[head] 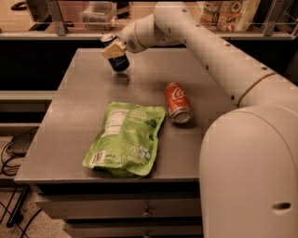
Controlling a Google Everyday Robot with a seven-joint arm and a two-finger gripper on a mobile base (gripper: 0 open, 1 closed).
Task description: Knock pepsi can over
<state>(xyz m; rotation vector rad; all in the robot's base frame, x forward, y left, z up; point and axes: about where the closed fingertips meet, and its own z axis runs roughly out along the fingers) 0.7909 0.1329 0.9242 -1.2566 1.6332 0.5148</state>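
Observation:
The pepsi can is dark navy blue with a silver top. It is tilted, top leaning left, and sits just above the back left part of the grey table, with its shadow on the surface under it. My gripper reaches in from the right on the long white arm. It is shut on the can's upper half, and a tan finger pad lies across the can's front.
A red Coca-Cola can lies on its side at mid-table right. A green snack bag lies flat near the front edge. The robot's white body fills the right foreground. A shelf with boxes runs behind the table.

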